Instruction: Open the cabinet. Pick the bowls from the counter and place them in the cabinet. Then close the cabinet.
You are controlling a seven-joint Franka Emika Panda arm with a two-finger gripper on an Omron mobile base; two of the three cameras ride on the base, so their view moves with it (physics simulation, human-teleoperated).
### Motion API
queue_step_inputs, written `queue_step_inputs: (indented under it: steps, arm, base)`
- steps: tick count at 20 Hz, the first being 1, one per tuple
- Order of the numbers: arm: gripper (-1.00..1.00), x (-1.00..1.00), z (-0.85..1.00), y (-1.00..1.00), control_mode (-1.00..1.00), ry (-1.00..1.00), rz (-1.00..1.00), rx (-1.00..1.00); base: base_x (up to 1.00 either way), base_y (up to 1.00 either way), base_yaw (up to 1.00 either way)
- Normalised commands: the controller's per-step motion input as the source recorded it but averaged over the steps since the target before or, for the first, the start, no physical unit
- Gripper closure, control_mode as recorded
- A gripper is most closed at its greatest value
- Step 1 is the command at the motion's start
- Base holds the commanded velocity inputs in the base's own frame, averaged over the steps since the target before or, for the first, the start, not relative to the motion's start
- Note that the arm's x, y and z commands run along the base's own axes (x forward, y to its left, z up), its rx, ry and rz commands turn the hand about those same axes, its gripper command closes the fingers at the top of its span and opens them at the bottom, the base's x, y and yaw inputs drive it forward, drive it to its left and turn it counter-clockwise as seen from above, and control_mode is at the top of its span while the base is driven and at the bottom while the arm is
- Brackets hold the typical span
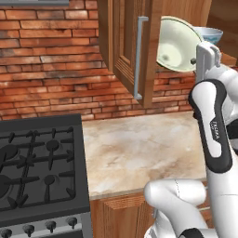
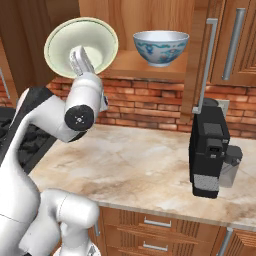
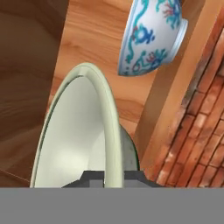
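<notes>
Two bowls: one (image 2: 161, 46) upright in cabinet (image 2: 150, 15), other (image 2: 82, 45) tilted left of it; coffee machine (image 2: 210, 150) on counter (image 2: 140, 160), right

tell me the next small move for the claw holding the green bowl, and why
Probably ease forward into the open cabinet and tip the pale green bowl upright before letting go. The claw pinches its rim, and the bowl is tilted on edge at the cabinet front, not yet resting on the shelf where the blue-patterned bowl already sits upright.
</notes>
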Motion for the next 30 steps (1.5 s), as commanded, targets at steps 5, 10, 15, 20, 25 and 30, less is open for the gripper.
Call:
queue_step_inputs:
  steps: [5, 10, 15, 20, 25, 30]
  arm:
    - [1.0, 0.22, 0.57, 0.0, -1.0, 0.17, 0.0, 0.0]
    - [1.0, 0.27, 0.26, 0.0, -1.0, 0.28, 0.0, 0.0]
    - [1.0, 0.16, 0.16, 0.0, -1.0, 0.26, 0.0, 0.0]
    - [1.0, 0.2, 0.0, 0.0, -1.0, 0.2, 0.0, 0.0]
    - [1.0, 0.23, -0.12, 0.03, -1.0, 0.11, 0.0, 0.0]
    - [1.0, 0.26, -0.36, 0.1, -1.0, 0.0, 0.0, 0.0]
  base:
    - [0.0, 0.0, 0.0]
    - [0.0, 0.0, 0.0]
    - [0.0, 0.0, 0.0]
    - [0.0, 0.0, 0.0]
    - [0.0, 0.0, 0.0]
    - [0.0, 0.0, 0.0]
